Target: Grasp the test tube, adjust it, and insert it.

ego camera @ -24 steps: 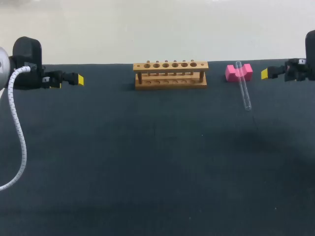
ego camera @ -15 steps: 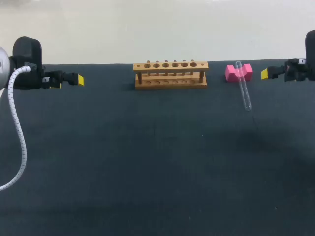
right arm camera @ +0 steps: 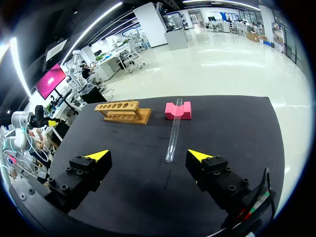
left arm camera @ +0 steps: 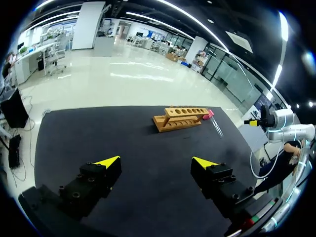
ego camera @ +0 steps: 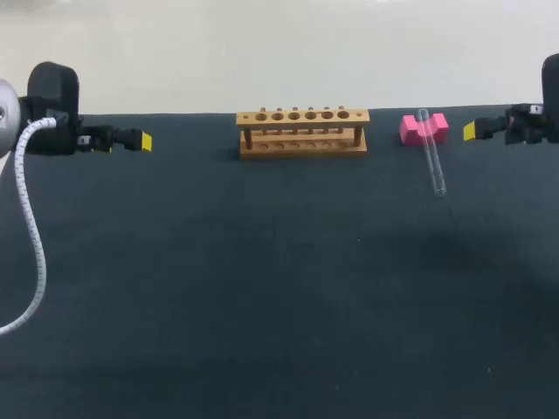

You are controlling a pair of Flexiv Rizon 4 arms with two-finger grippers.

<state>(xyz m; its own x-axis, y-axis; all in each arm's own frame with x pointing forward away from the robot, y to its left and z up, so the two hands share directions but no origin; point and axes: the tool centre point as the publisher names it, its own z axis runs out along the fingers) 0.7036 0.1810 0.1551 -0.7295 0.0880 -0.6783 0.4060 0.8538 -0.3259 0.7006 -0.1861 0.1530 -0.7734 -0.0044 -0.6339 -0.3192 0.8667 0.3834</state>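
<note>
— Where is the test tube point(ego camera: 432, 157) now? I cannot find it so easily.

— It lies to the right of the wooden rack point(ego camera: 302, 131). Its far end rests in the notch of the pink block point(ego camera: 410, 129), and the near end is down on the black table point(ego camera: 262, 288). So it is sloped, not flat.

— And the two arms?

— Both are at the table's far corners, well apart from everything. The right gripper point(right arm camera: 148, 154) has its fingers wide apart with nothing between them, and the tube is ahead of it. The left gripper point(left arm camera: 157, 163) is also spread wide and empty, and the rack is far in front of it.

— So nothing is taken yet. What could go wrong, in your opinion?

— I think the grasp is the delicate part. The tube is round, smooth glass. If one finger touches it before the other, it may roll off the block and away over the table. If the fingers take it too near the low end, the raised end could swing down.

— And afterwards?

— The holes in the rack look narrow. If the tube is not brought fully upright, its bottom will probably hit the rim of a hole and not enter. The rack seems light, so a push from the side could move it or tip it. Too strong a squeeze is also a danger, because it is glass.
</note>
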